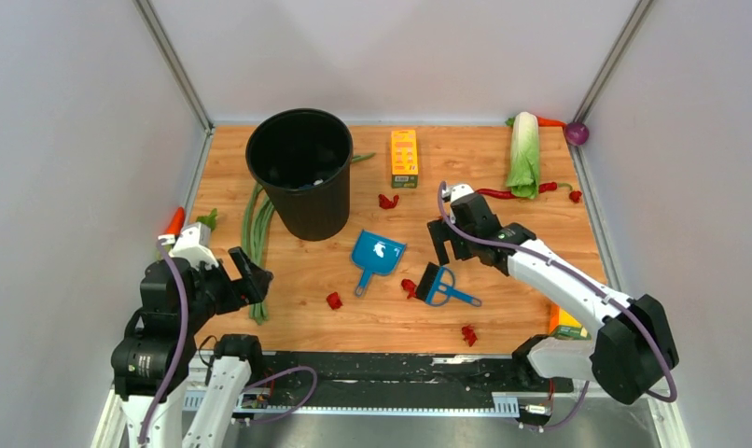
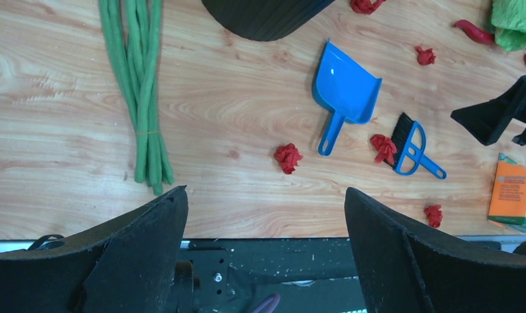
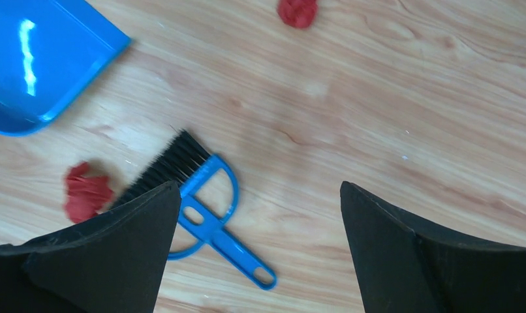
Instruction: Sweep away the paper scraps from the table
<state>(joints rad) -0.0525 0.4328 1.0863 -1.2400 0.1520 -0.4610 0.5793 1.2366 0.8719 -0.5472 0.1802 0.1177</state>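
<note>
Black right fingers (image 3: 97,261) hide part of the blue brush (image 3: 216,235) bristles.

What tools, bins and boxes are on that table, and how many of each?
black bucket: 1
blue dustpan: 1
blue hand brush: 1
orange boxes: 2
Total: 5
</note>
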